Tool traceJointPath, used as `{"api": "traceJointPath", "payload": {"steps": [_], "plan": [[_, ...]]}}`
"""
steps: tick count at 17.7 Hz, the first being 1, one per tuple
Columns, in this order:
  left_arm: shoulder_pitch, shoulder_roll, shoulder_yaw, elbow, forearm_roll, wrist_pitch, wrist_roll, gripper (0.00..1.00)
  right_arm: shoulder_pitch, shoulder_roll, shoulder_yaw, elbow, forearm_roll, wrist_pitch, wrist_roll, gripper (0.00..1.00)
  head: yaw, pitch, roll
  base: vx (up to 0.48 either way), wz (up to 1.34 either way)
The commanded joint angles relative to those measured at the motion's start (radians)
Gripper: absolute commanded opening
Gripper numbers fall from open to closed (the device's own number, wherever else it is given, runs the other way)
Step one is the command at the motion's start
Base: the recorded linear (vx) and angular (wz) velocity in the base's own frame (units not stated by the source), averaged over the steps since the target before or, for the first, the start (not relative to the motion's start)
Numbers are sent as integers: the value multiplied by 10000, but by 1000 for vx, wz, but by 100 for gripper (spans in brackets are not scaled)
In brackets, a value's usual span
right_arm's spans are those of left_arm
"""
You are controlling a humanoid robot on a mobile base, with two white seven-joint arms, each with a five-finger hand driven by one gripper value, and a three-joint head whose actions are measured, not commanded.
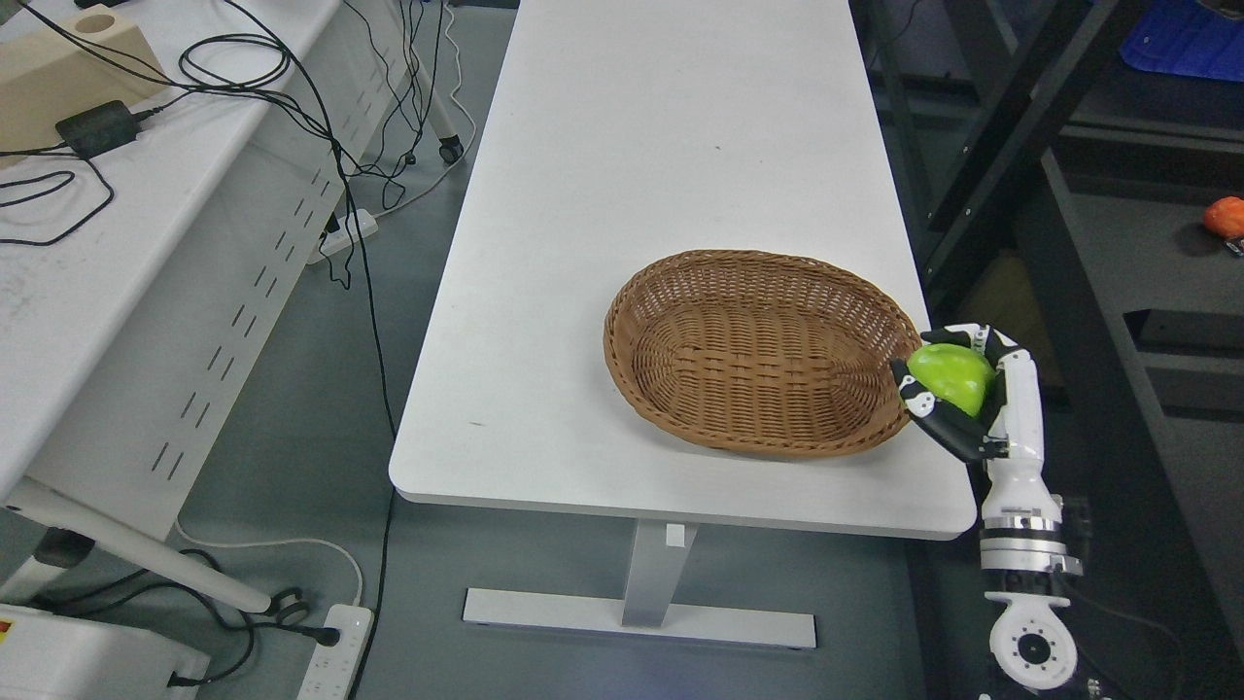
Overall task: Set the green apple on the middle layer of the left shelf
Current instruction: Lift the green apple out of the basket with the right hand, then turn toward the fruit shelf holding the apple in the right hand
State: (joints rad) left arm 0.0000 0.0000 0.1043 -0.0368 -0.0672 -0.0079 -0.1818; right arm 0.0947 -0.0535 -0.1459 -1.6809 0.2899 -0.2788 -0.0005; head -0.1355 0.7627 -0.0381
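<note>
The green apple is held in my right hand, whose black-and-white fingers curl around it. The hand hovers at the right end of the brown wicker basket, just past its rim and over the near right corner of the white table. My right arm rises from the bottom right of the picture. The basket holds nothing that I can see. Dark shelf boards stand to the right of the table. My left arm does not show.
An orange object lies on a dark shelf board at the far right. Black shelf posts stand between table and shelf. A second white desk with cables, a black adapter and a beige block stands left. Power strips lie on the floor.
</note>
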Motion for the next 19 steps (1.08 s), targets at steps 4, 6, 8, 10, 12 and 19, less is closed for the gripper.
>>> {"api": "traceJointPath", "payload": {"steps": [4, 6, 8, 10, 12, 19], "plan": [[-215, 175, 0, 0, -3, 2, -7, 100, 372, 361, -244, -417, -168, -4, -10, 0, 0, 0, 0, -146, -6], [-215, 175, 0, 0, -3, 2, -7, 100, 494, 361, -183, -417, -168, -19, -10, 0, 0, 0, 0, -150, -32], [-215, 175, 0, 0, -3, 17, -7, 100, 601, 361, -152, -417, -168, -19, -10, 0, 0, 0, 0, -187, -6], [-215, 175, 0, 0, 12, 2, -7, 100, 709, 361, -152, -417, -168, -34, 5, 0, 0, 0, 0, -216, 0], [-215, 175, 0, 0, -3, 2, -7, 100, 817, 361, -152, -402, -184, -35, 5, 0, 0, 0, 0, -209, 0], [-215, 175, 0, 0, -3, 2, -7, 100, 970, 361, -121, -402, -168, -80, 36, 0, 0, 0, 0, -195, -105]]}}
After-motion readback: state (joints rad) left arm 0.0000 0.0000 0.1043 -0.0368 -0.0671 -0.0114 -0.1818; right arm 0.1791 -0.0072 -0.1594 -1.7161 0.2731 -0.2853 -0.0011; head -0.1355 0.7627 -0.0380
